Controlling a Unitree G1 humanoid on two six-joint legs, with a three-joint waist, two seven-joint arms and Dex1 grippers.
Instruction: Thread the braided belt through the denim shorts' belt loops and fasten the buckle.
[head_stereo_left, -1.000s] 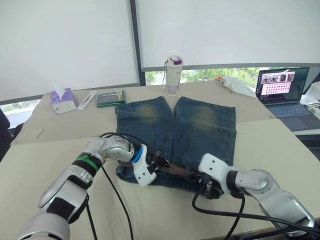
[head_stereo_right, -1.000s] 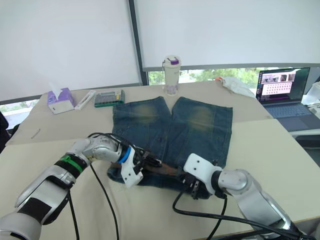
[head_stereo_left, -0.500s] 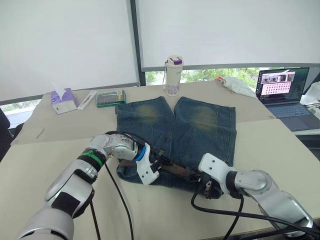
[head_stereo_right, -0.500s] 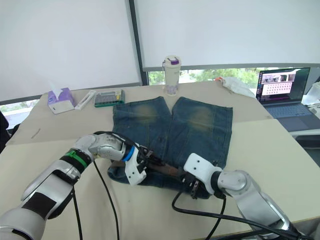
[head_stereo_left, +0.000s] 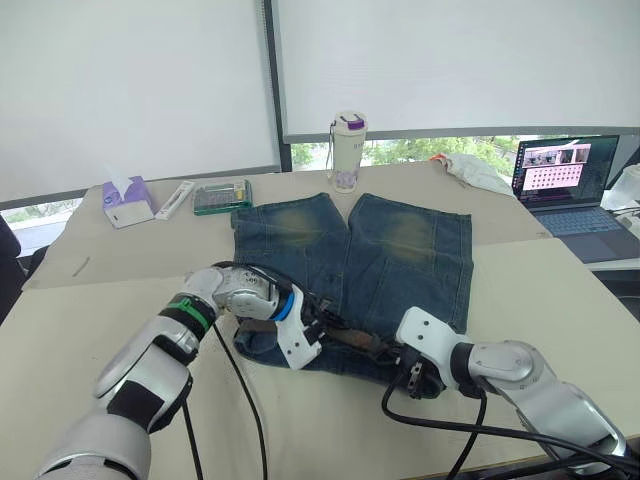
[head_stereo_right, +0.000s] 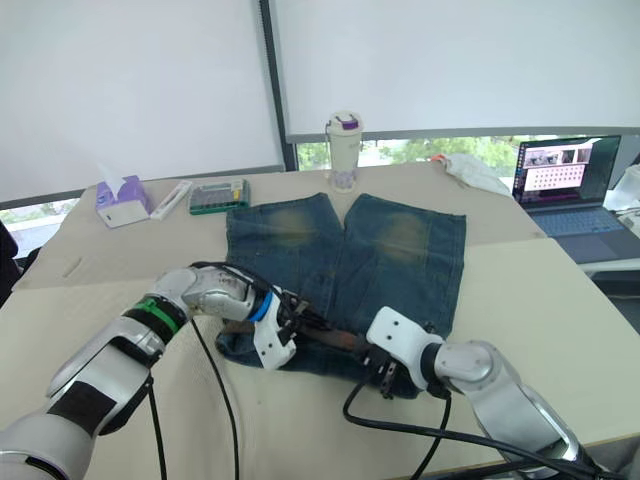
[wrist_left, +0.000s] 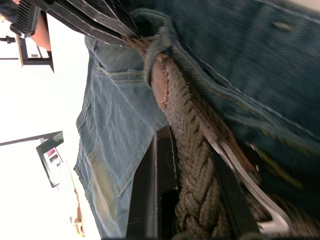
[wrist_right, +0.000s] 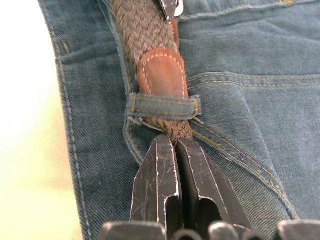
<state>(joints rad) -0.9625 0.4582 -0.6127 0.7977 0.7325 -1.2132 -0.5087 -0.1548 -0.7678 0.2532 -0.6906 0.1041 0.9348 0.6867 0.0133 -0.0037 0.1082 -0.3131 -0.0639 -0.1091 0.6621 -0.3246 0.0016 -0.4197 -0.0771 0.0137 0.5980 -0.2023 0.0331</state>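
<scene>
Since a second ago my left gripper (head_stereo_left: 318, 325) has slid along the waistband of the denim shorts (head_stereo_left: 350, 270) toward the fly, feeding the braided belt (wrist_left: 192, 165), which it grips. The buckle (wrist_left: 250, 190) lies beside it. My right gripper (wrist_right: 176, 150) pinches the belt just below a belt loop (wrist_right: 162, 106).

My two eye cameras look down from my head at the table (head_stereo_left: 560, 290), and both see the same shorts (head_stereo_left: 350, 270). My wrist cameras sit very close to the belt (wrist_right: 150, 30) at the waistband.
</scene>
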